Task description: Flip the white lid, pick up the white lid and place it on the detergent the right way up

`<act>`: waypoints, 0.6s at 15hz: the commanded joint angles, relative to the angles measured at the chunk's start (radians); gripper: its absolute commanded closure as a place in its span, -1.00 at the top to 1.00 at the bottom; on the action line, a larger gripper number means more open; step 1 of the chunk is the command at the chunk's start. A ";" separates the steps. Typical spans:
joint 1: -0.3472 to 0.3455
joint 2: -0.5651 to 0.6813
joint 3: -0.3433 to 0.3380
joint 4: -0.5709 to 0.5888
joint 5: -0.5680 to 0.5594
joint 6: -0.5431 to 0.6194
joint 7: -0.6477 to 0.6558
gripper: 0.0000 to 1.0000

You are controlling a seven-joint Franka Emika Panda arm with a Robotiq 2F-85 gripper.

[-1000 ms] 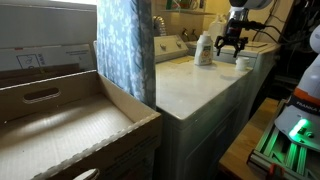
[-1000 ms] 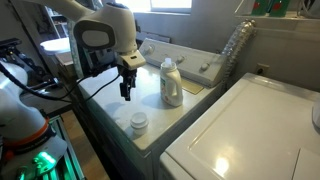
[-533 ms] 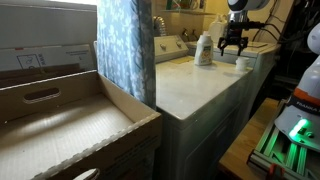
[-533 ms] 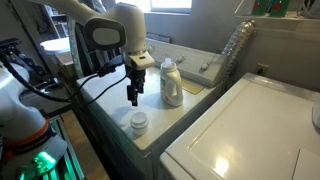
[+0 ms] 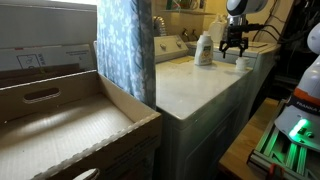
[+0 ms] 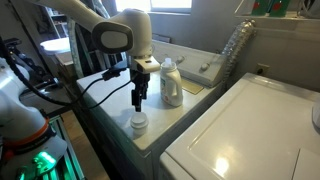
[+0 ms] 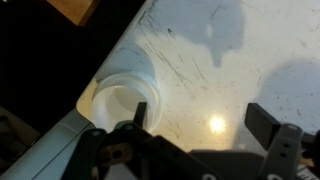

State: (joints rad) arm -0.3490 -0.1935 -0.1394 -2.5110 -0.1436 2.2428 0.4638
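Dim, blurry, glare-spotted wrist view

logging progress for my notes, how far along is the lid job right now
Done: nothing visible; the small round white plastic lid lies on the white appliance top, apart from the cream plastic detergent bottle. In hand: the open, empty gripper hovers over the lid. Left: flipping, gripping, capping the bottle.

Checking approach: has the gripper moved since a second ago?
Yes: gripper shifted sideways and slightly down, now above the short round white lid.
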 commanded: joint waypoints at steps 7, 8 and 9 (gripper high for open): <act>0.013 0.056 -0.026 0.041 -0.112 -0.091 0.080 0.35; 0.017 0.063 -0.026 0.043 -0.113 -0.092 0.081 0.22; 0.022 0.071 -0.025 0.044 -0.107 -0.093 0.078 0.02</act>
State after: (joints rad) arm -0.3458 -0.1531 -0.1541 -2.4853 -0.2298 2.1755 0.5223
